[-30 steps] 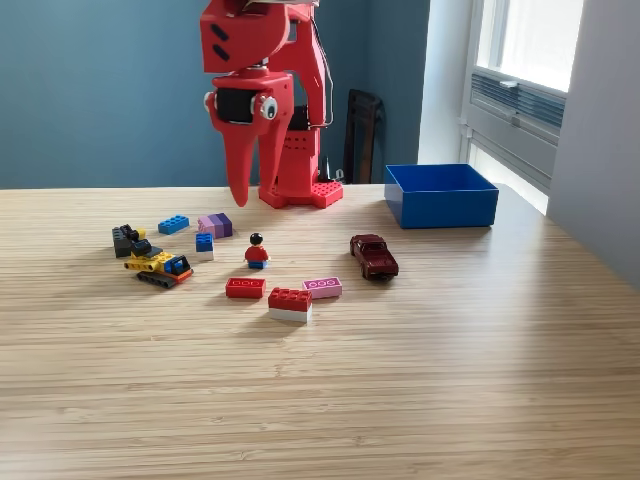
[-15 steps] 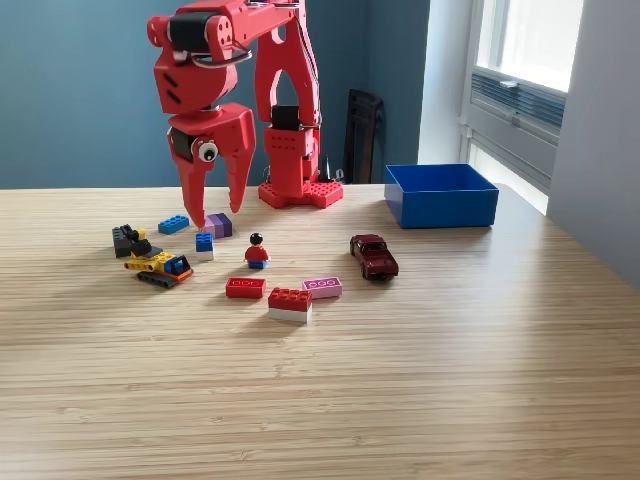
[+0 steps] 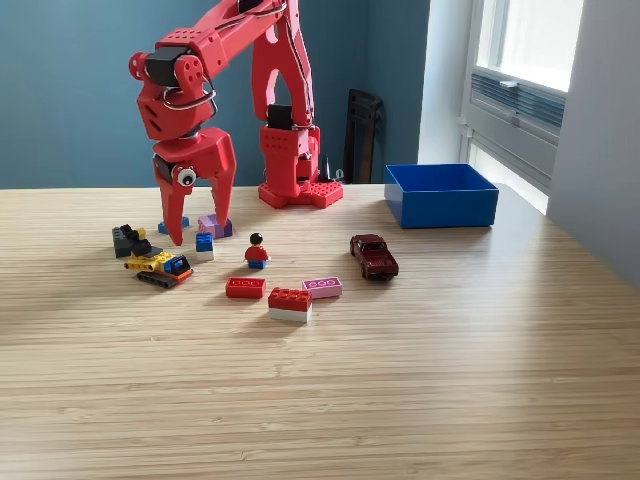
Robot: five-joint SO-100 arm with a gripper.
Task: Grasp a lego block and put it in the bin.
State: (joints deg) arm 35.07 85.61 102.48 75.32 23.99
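Tool (image 3: 199, 228) spread wide, tips down among the lego blocks (image 3: 205, 240); arm (image 3: 235, 40) bent forward

Table (image 3: 420, 380): pale wood, fine straight grain bands, smooth satin finish with soft window sheen on the far side.

My arm (image 3: 270, 90) and my gripper (image 3: 200, 232): red matt plastic, faint layered look like printed parts; black motor housings set in, slightly glossier.

The bin (image 3: 442, 205): bright blue plastic, smooth, even low gloss on its walls.

Lego blocks, such as the red block (image 3: 245, 288) and the pink block (image 3: 322, 287): hard moulded plastic, studded tops, light shine.

Toy car (image 3: 374, 256): dark red, glossy, reflective roof; material cannot be told.

Back wall (image 3: 70, 90): flat matt teal paint.
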